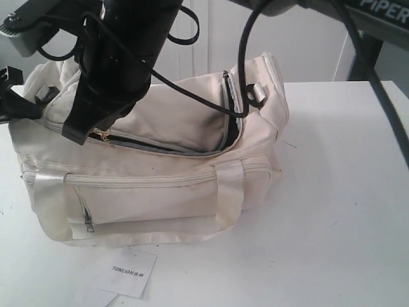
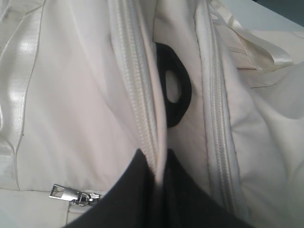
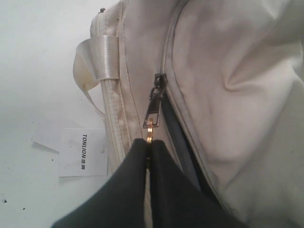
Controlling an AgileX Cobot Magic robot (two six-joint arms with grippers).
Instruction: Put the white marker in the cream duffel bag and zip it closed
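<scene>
Right wrist view: right hand (image 3: 148, 145) pinched shut on gold ring of metal zip pull (image 3: 153, 102); left hand (image 2: 154, 159) clamps ribbed zip edge of soft, half-unzipped cream duffel bag (image 1: 160, 192) on white bench (image 1: 332, 211). White marker: can't tell where.

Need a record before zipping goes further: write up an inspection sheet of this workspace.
Surface: white table, a few faint specks.
Job's things: cream duffel bag lies on the table, top zip partly open, dark lining showing; white marker not seen in any view.
Clutter: white paper tag printed TONLION, on the table beside the bag.
Hands: left hand pinches the bag's zip edge near a black buckle; right hand is shut on the gold ring of the zip pull.
Cables: black cables hang over the bag's open top.
Surroundings: pale wall behind; dark upright post behind the table at the right.
</scene>
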